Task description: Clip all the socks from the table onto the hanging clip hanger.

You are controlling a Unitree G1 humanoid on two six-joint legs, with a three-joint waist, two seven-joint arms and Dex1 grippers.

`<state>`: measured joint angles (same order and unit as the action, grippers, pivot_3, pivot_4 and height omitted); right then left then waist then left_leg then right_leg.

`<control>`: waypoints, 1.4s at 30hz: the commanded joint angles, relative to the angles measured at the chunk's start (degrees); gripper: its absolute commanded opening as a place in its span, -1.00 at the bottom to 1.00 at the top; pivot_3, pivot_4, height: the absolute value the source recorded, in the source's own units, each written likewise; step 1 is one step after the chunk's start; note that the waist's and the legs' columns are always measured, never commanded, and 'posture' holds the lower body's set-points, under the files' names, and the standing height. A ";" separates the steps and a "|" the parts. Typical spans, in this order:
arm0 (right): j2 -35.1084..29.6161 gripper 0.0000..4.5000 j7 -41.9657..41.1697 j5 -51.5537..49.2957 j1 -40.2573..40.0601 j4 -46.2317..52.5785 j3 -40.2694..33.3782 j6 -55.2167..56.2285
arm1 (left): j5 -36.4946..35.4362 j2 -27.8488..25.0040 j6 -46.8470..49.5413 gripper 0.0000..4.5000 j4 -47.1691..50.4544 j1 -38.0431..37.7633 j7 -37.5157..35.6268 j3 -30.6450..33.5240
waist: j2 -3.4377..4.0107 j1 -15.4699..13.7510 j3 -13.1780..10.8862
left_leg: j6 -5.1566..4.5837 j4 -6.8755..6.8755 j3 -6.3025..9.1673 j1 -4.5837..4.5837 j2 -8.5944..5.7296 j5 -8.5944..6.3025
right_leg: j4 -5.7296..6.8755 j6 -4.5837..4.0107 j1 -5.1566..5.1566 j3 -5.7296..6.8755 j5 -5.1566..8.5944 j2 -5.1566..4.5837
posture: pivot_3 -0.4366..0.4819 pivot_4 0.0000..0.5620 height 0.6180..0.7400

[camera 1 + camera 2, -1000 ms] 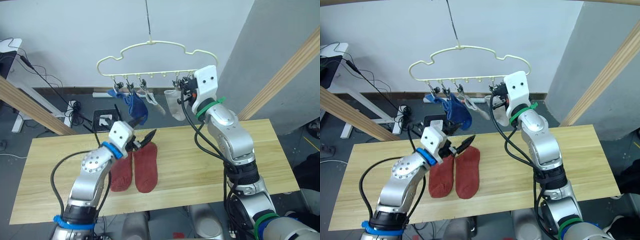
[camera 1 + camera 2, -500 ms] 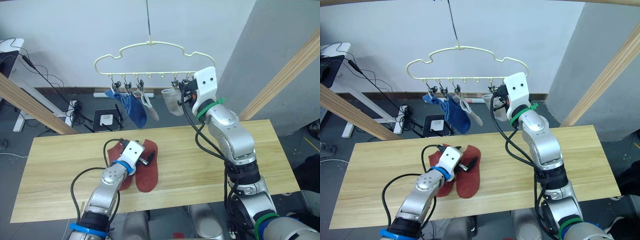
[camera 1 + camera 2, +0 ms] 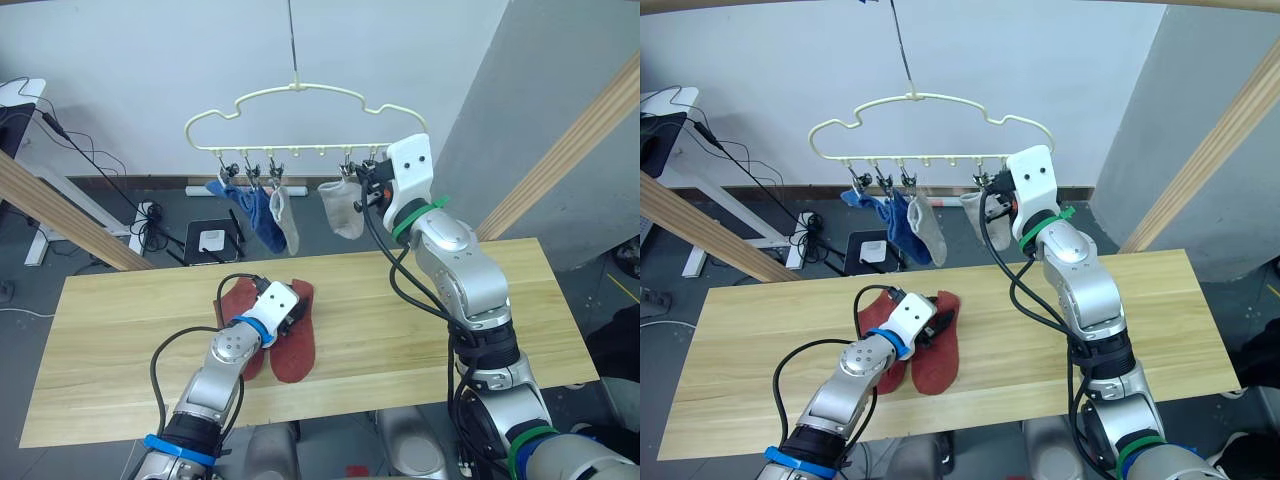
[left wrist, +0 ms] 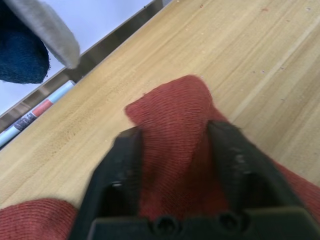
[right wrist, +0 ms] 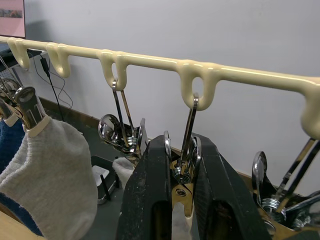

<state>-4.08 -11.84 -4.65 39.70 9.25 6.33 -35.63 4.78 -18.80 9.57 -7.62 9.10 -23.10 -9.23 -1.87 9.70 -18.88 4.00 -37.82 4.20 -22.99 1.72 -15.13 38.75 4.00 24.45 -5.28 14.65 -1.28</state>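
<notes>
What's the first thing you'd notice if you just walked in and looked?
Probably the cream clip hanger dangling above the table, with blue socks and grey socks clipped along it. Next, two red socks lying side by side on the wood, with the left pincer straddling one.

Your left gripper (image 4: pixel 172 150) is reaching low over the surface (image 3: pixel 120 320), jaws parted; your right gripper (image 5: pixel 181 165) is holding still high above it, jaws pinched.

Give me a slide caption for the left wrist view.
Left pincer straddling the cuff of a rust-red sock on the wooden table.
</notes>
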 commanded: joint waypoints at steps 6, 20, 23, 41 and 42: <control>0.18 -0.91 0.16 -0.20 0.81 2.56 -0.33 1.02 | 0.82 -0.45 -3.68 -1.00 -0.57 -0.05 -0.04 -0.25 | 0.00 -0.01 0.00 | 0.00 0.00 0.00 0.00 0.00 0.00 | 0.00 0.00 0.00 0.00 0.00 0.00 | -0.52 0.09 0.88; 0.44 -0.91 0.80 -1.64 1.18 3.99 -1.83 -1.51 | 1.90 4.84 -31.98 -1.00 -5.65 16.73 -6.09 -5.43 | 0.00 0.03 0.00 | 0.00 0.02 -0.05 -0.07 -0.03 0.00 | -0.17 0.00 -0.01 -0.01 0.00 -0.04 | -0.57 0.11 0.88; 0.46 -0.91 0.90 -2.04 1.19 4.35 -1.94 -2.11 | 4.53 6.76 -32.97 -1.00 -9.52 20.32 -2.18 -5.22 | 0.00 0.20 0.00 | -0.01 0.01 -0.05 -0.06 -0.02 0.00 | -0.15 0.00 -0.01 -0.02 0.00 -0.02 | -0.59 0.11 0.88; 0.59 -0.91 0.40 -2.20 0.67 5.61 -1.76 -4.25 | 10.65 7.75 -36.71 -1.00 -15.24 25.92 8.00 -4.80 | 0.00 0.87 0.00 | -0.01 0.00 -0.04 -0.07 -0.02 0.00 | -0.16 0.01 -0.01 -0.01 0.00 -0.01 | -0.60 0.11 0.88; 0.57 -0.91 0.39 -2.17 0.60 5.63 -1.72 -4.30 | 10.81 7.65 -37.03 -1.00 -15.32 26.04 8.28 -4.79 | 0.00 0.92 0.00 | 0.00 0.00 -0.04 -0.07 -0.03 0.00 | -0.16 0.01 -0.01 -0.01 0.00 -0.01 | -0.60 0.11 0.88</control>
<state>-3.67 -11.28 -5.97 39.97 11.62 4.63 -40.32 15.05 -11.15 -25.69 -23.47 34.25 -15.89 -14.32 -1.87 10.62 -18.88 4.00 -37.82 4.16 -23.06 1.70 -15.13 38.60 4.02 24.44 -5.29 14.65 -1.29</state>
